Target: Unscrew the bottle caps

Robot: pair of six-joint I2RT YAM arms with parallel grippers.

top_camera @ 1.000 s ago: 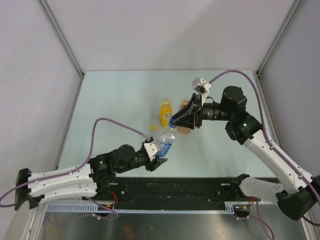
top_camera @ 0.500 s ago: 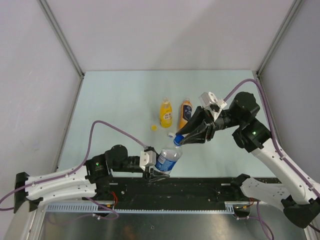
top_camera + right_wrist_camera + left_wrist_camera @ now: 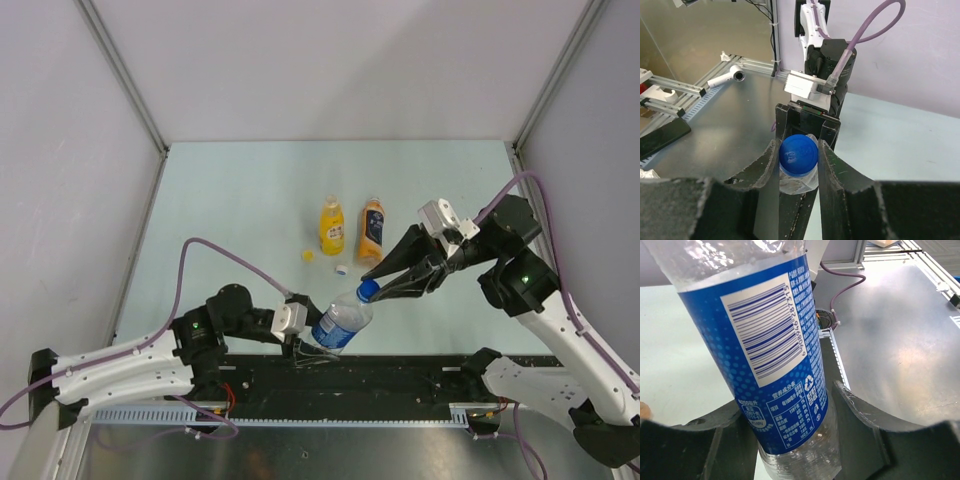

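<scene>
Here the left gripper [image 3: 795,415] clamps the lower body of the clear bottle [image 3: 340,322], tilted by the table's [image 3: 220,200] near edge. The right gripper [image 3: 798,148] pinches its blue cap [image 3: 367,290]. Mid-table: yellow cap [image 3: 308,254], yellow bottle [image 3: 332,225], white cap [image 3: 342,269], orange bottle [image 3: 371,228].

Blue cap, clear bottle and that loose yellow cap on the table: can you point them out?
blue cap [image 3: 798,154], right wrist view, its round top.
clear bottle [image 3: 771,340], left wrist view, the barcode on its label.
yellow cap [image 3: 308,254], top view, its middle.
</scene>
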